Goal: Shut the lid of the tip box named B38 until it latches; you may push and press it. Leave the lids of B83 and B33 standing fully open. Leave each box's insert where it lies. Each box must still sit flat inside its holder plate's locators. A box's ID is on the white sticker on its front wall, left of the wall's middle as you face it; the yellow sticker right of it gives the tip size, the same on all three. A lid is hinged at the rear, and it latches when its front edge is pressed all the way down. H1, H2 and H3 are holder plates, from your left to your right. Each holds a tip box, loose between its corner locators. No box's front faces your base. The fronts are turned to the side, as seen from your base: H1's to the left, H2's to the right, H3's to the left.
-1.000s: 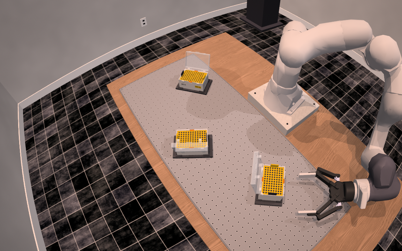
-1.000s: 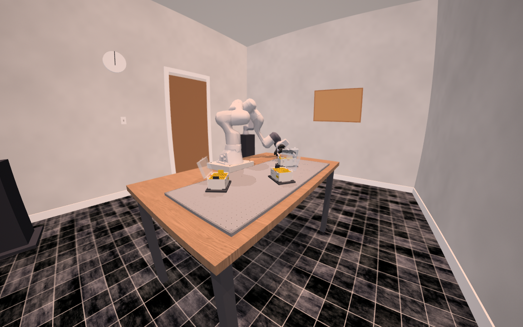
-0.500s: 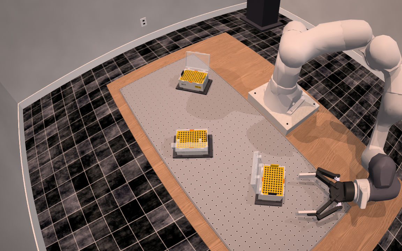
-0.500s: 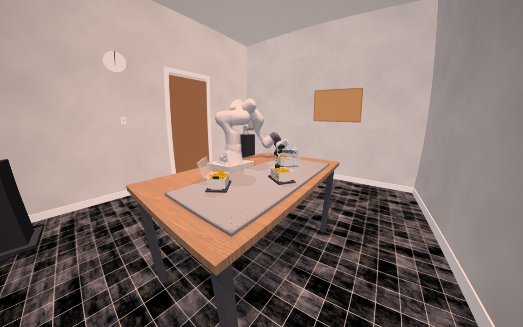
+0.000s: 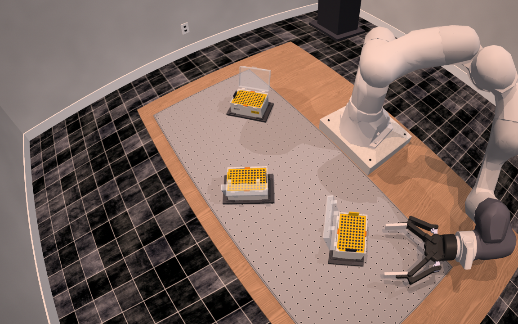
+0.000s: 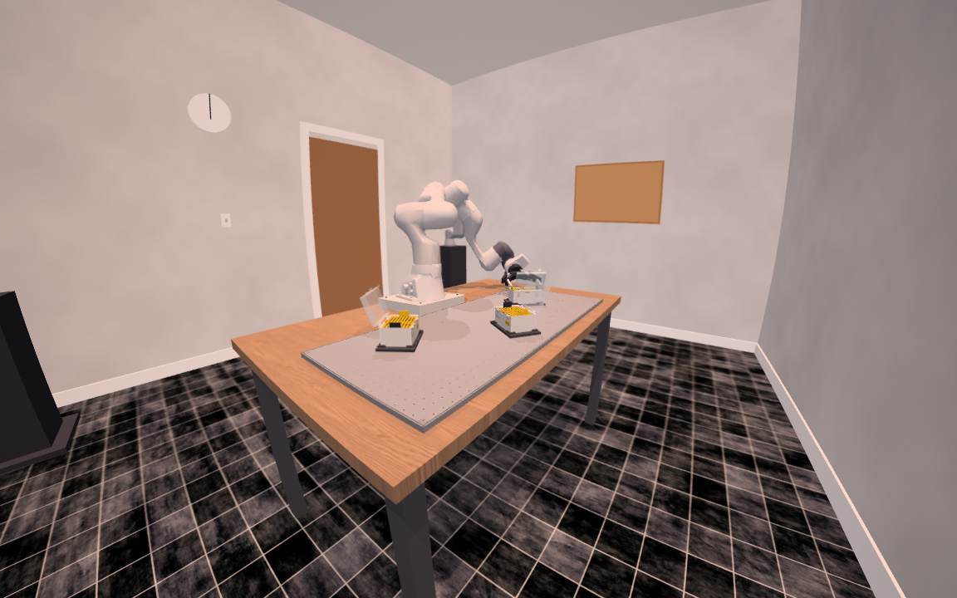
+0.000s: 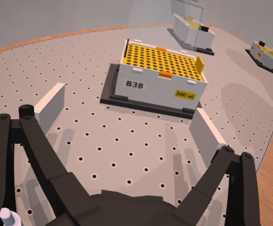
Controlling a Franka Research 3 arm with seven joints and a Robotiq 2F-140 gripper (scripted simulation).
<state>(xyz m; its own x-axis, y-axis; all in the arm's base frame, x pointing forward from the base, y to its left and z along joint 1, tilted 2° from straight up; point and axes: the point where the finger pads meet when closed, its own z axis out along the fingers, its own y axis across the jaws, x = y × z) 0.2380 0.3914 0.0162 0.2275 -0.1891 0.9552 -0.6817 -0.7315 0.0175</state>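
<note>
A wooden table [image 6: 363, 438] fills the middle of the frame, carrying a grey perforated board [image 6: 422, 379]. On the board stand three tip boxes: one at centre left [image 6: 399, 327], one to its right [image 6: 515, 320], one behind that [image 6: 527, 295]. The white arm [image 6: 422, 223] rises behind them, beside a brown door [image 6: 344, 223].
</note>
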